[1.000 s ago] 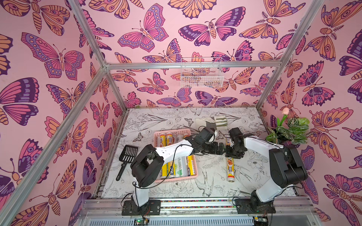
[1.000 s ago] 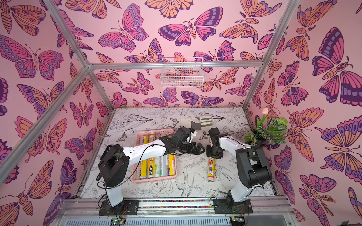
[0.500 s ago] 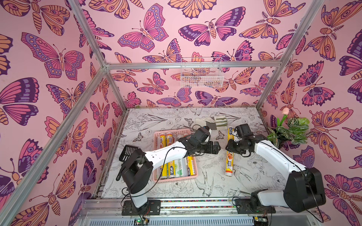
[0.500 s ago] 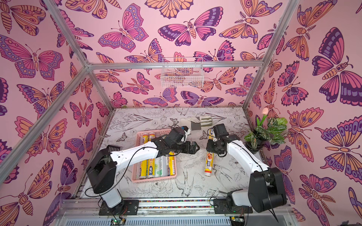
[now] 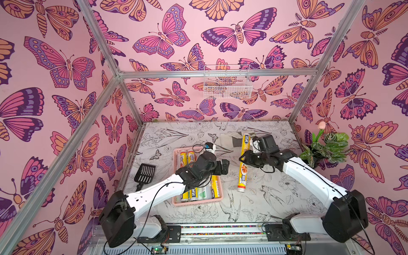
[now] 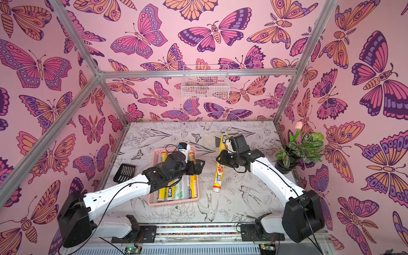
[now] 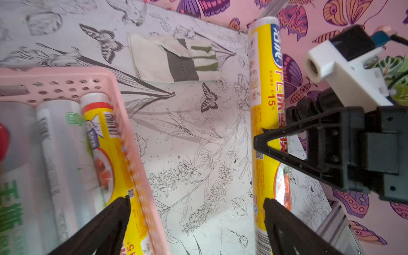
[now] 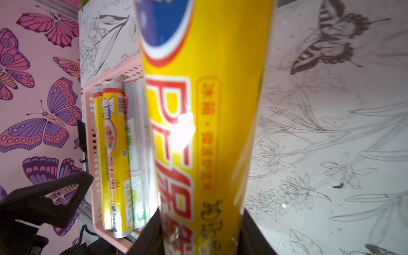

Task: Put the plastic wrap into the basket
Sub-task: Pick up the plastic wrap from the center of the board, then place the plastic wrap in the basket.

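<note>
My right gripper (image 5: pixel 244 158) (image 6: pixel 221 159) (image 8: pixel 201 220) is shut on the middle of a yellow roll of plastic wrap (image 5: pixel 244 145) (image 6: pixel 222 143) (image 7: pixel 265 88) (image 8: pixel 205 110). The roll runs front to back, right of the pink perforated basket (image 5: pixel 196 202) (image 6: pixel 172 203) (image 7: pixel 66 72) (image 8: pixel 90 92). Several yellow and whitish-green rolls (image 5: pixel 199 192) (image 6: pixel 176 191) (image 7: pixel 66 143) (image 8: pixel 114 143) lie side by side in the basket. My left gripper (image 5: pixel 225 166) (image 6: pixel 199 166) (image 7: pixel 196 199) is open and holds nothing. It hovers over the basket's right rim and faces the held roll.
A folded cloth (image 5: pixel 234 139) (image 7: pixel 176 59) lies behind the held roll. A black slotted scoop (image 5: pixel 144 174) rests left of the basket, and a potted plant (image 5: pixel 324 145) stands at the right wall. A white wire basket (image 5: pixel 227 85) hangs on the back wall.
The yellow roll lay on the table a second ago. My right gripper has taken it up and carried it left toward the basket. My left gripper has drawn back left, staying open.
</note>
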Available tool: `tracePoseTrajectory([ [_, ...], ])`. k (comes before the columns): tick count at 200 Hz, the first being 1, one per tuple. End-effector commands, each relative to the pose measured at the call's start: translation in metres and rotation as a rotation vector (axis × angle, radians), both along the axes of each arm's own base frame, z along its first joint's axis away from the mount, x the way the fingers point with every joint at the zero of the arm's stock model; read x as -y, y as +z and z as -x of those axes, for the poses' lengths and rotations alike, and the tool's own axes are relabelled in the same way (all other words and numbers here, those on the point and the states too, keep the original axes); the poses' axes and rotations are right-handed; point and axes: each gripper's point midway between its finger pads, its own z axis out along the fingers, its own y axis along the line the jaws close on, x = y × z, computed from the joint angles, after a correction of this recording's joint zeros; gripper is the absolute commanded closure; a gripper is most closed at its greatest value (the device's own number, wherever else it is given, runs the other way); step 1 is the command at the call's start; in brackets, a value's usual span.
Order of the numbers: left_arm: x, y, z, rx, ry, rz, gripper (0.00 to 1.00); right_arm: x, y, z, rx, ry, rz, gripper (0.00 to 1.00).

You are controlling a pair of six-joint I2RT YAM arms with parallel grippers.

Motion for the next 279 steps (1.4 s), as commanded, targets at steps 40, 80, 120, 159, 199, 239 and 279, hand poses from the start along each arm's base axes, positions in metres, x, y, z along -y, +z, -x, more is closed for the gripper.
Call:
tracePoseTrajectory([
  [40, -0.071, 0.021, 0.004, 0.129, 0.223, 0.035, 0.0, -0.097, 0.011, -0.003, 0.012, 0.162, -0.053, 0.71],
  [80, -0.111, 0.014, 0.016, 0.137, 0.332, 0.026, 0.0, -0.145, 0.002, 0.006, -0.004, 0.252, -0.049, 0.7],
  [120, -0.135, 0.011, 0.025, 0.144, 0.391, 0.011, 0.0, -0.173, -0.017, 0.013, -0.046, 0.304, -0.041, 0.7],
  [159, -0.141, 0.008, 0.028, 0.143, 0.401, 0.01, 0.0, -0.188, -0.028, 0.021, -0.075, 0.324, -0.041, 0.7],
  [199, -0.14, 0.002, 0.027, 0.128, 0.397, -0.004, 0.0, -0.194, -0.036, 0.027, -0.088, 0.322, -0.031, 0.7],
  [239, -0.14, 0.001, 0.027, 0.124, 0.399, -0.004, 0.0, -0.197, -0.04, 0.03, -0.094, 0.328, -0.028, 0.7],
  [279, -0.14, 0.002, 0.027, 0.125, 0.392, -0.005, 0.0, -0.198, -0.046, 0.032, -0.103, 0.323, -0.025, 0.7],
])
